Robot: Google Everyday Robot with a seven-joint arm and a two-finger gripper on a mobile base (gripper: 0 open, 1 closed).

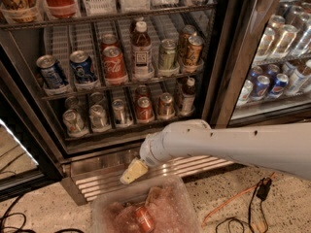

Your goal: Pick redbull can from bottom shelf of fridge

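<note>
The fridge point(224, 57) stands open, with white racks and a ribbed steel base point(104, 178). On the bottom shelf point(116, 136) stand several cans in lanes. A slim silver can point(119, 111) in the third lane looks like the redbull can; its blue patches are hard to make out. A red can point(144, 108) stands to its right and wider silver cans point(74, 121) to its left. My gripper point(133, 171) hangs below the shelf's front rail, in front of the steel base, apart from every can and holding nothing that I can see. The white arm point(228, 142) comes in from the right.
A clear plastic bin point(182, 198) holding a red can point(144, 218) sits on the floor just under the gripper. Cables point(243, 212) lie on the floor at right. The middle shelf holds cans and a bottle point(141, 47). A glass-fronted section of blue cans point(262, 84) adjoins at right.
</note>
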